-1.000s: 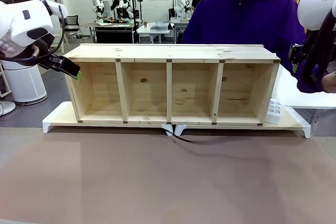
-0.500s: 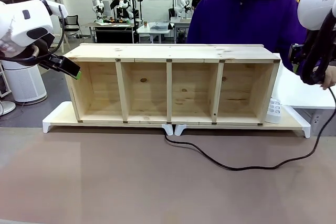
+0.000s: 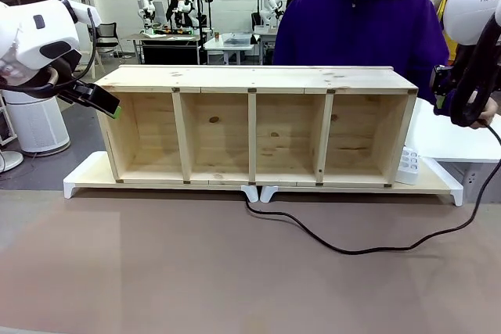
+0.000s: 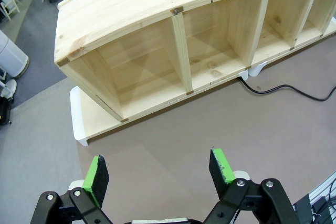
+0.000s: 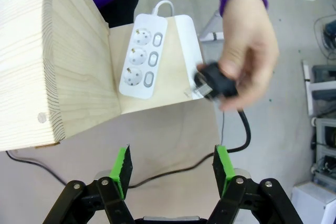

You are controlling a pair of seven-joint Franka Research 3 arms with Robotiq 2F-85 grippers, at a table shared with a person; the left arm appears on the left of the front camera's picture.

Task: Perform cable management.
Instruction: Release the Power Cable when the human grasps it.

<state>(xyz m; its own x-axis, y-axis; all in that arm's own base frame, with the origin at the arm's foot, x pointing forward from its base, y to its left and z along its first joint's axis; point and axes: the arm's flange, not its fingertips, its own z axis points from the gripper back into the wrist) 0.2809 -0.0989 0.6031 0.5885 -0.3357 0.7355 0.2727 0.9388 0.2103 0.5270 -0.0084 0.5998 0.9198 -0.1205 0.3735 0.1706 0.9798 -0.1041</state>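
Observation:
The cable (image 3: 352, 250), thin and black, comes out from under the middle of the wooden shelf (image 3: 258, 80) and loops over the brown table to the right edge. From there it rises to a person's hand (image 5: 247, 51), which holds its black plug (image 5: 212, 85) just beside the white power strip (image 5: 143, 56). My right gripper (image 5: 171, 169) hangs open above the strip and the plug, touching neither. My left gripper (image 4: 157, 170) is open and empty, up off the shelf's left end (image 3: 109, 107). The left wrist view also shows the cable (image 4: 283, 90).
The shelf stands on white feet (image 3: 78, 185) at the back of the table, with several open compartments. The power strip (image 3: 408, 166) leans at the shelf's right end. A person in a purple hoodie (image 3: 360, 29) stands behind it. A white table (image 3: 446, 142) lies to the right.
A second ago only a short bit of cable showed by the shelf's feet. It now lies in a long loop across the table to the right. Both arms have stayed put.

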